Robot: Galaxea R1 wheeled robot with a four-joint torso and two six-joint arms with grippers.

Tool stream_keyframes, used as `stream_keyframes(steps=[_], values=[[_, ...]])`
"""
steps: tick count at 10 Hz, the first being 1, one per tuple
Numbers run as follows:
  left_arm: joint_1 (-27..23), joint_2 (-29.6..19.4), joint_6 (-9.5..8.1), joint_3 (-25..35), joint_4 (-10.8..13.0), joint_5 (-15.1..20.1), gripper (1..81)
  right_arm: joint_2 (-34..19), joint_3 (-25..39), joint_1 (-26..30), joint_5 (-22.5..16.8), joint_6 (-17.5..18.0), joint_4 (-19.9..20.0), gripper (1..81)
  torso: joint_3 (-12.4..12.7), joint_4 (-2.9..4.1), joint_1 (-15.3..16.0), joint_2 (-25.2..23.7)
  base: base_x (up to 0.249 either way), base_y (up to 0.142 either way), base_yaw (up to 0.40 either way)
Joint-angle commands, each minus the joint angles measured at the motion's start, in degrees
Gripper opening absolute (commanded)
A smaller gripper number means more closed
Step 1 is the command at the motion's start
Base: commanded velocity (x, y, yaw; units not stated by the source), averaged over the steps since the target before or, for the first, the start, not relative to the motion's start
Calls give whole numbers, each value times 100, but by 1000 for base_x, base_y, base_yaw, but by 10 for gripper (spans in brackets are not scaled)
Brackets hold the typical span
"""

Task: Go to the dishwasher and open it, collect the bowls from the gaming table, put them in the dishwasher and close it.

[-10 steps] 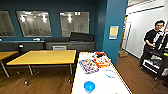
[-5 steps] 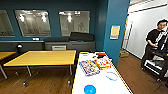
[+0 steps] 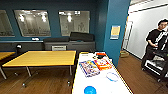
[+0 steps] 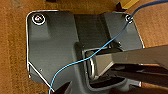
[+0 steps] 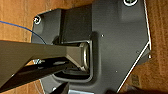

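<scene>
blue bowl (image 3: 90, 90) – cut off at frame edge | gaming table (image 3: 82, 85) | fingers – cannot tell

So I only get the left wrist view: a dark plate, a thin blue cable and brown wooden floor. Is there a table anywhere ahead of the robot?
Observer: Yes. The head view shows a long white-topped table with a yellow edge straight ahead, running away from the camera.
Operator: Is anything lying on it?
Observer: A solid bright blue round bowl sits at the near end. A pale bowl with a blue rim sits a little farther on, to its right.
Operator: And is anyone in the room?
Observer: A person in dark clothes stands at the far right of the head view, on the wooden floor in front of the white wall.
</scene>
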Motion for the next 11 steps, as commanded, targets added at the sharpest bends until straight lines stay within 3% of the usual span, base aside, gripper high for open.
stream_keyframes(steps=[1,3,4,5,7,11], values=[[-238,-340,-92,99,-24,199,811,-453,443,130,117,137,141,811,0,0,0,0,0,0,0],[-238,-786,-391,430,-15,182,811,-995,1030,34,265,389,237,811,0,0,-2,0,0,0,0],[-238,-1025,-488,703,-15,182,811,-1312,1321,7,380,705,307,811,0,0,-2,0,0,0,0],[-238,-1210,-533,933,-15,182,811,-1636,1628,-1,468,1056,334,811,0,0,-2,0,0,0,0],[-265,-1229,-542,943,-15,182,811,-2567,2707,24,513,1437,325,811,0,0,-2,0,0,0,0],[-291,-1124,-542,926,-7,182,811,-4666,5315,173,1251,1552,316,811,0,0,-2,0,0,0,0]])
